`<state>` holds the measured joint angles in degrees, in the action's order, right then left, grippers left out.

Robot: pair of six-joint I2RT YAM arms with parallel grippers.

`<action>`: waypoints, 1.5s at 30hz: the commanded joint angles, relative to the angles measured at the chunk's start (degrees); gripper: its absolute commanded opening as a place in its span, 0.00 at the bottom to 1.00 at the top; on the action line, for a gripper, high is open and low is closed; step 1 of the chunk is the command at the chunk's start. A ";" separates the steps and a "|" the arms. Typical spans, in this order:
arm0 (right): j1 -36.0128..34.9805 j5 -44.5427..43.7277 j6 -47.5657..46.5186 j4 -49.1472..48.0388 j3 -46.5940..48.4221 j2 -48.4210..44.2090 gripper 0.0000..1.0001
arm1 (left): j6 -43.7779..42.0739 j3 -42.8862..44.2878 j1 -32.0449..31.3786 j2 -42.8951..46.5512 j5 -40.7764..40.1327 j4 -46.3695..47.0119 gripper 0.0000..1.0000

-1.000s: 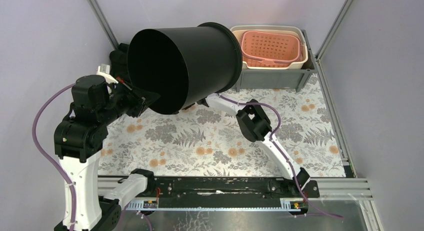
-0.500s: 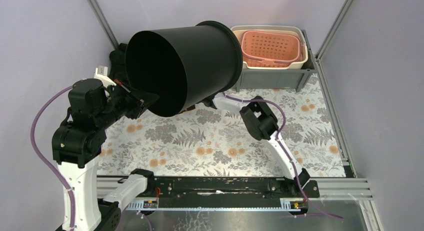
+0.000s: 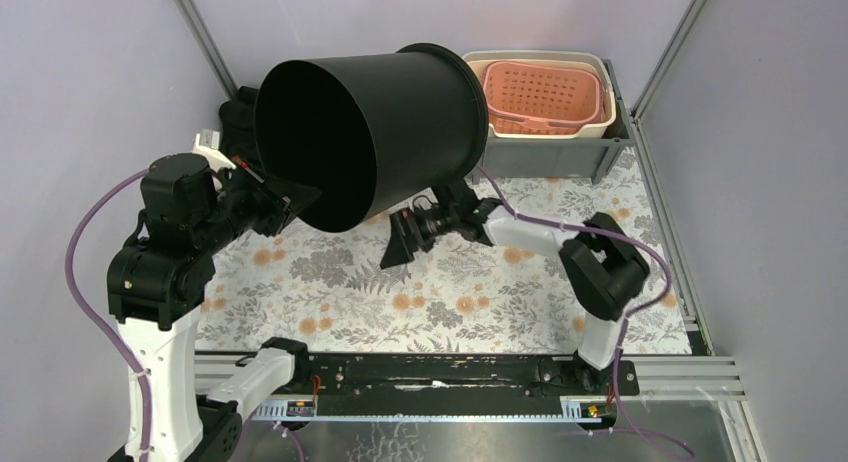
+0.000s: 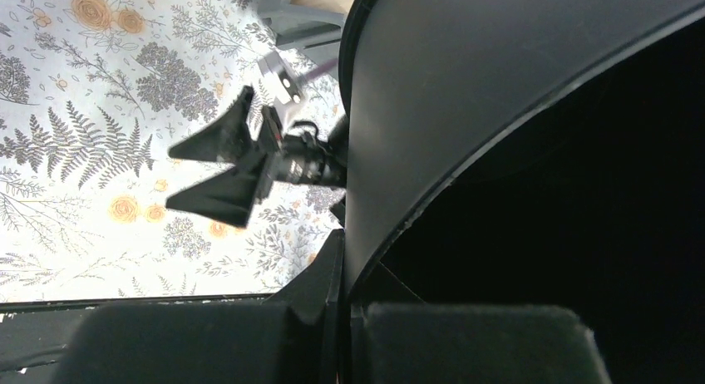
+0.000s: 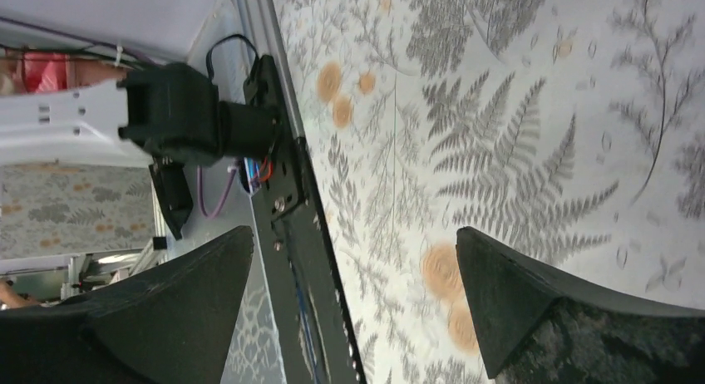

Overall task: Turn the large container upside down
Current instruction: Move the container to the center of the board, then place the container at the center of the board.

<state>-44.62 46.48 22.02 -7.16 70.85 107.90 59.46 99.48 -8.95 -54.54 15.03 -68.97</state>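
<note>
The large container (image 3: 385,122) is a black bucket held in the air, tipped on its side with its open mouth towards the front left. My left gripper (image 3: 292,198) is shut on the lower rim of that mouth. The left wrist view shows the rim wall (image 4: 499,85) pinched between the left gripper (image 4: 345,243) fingers. My right gripper (image 3: 400,244) hangs open below the bucket, apart from it and pointing left. It holds nothing. In the right wrist view the right gripper (image 5: 353,238) spans only mat and rail.
A grey crate (image 3: 540,160) at the back right holds a cream tub (image 3: 600,122) with a pink basket (image 3: 545,94) inside, close behind the bucket's base. The floral mat (image 3: 450,297) covers the table. A black rail (image 3: 440,372) runs along the front edge. Walls stand on both sides.
My right arm drew out from under the bucket and its elbow swung right; its gripper now shows, opened wide. The bucket and left arm barely shifted.
</note>
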 commanded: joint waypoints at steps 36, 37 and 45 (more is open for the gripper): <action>-0.37 -6.18 9.14 22.96 -17.66 -58.14 1.00 | -15.82 -21.33 -11.27 -10.17 -4.95 6.51 0.00; -0.36 -7.61 9.13 24.29 -16.31 -58.38 0.99 | -15.91 -21.08 -12.40 -11.10 -5.73 6.34 0.00; -0.38 -23.78 6.54 36.56 -1.87 -60.57 1.00 | -16.22 -18.40 -22.38 -19.62 -10.97 5.44 0.00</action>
<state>-44.73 31.27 30.85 24.14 62.08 49.76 43.11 76.86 -27.90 -72.49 5.91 -67.26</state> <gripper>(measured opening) 0.995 0.033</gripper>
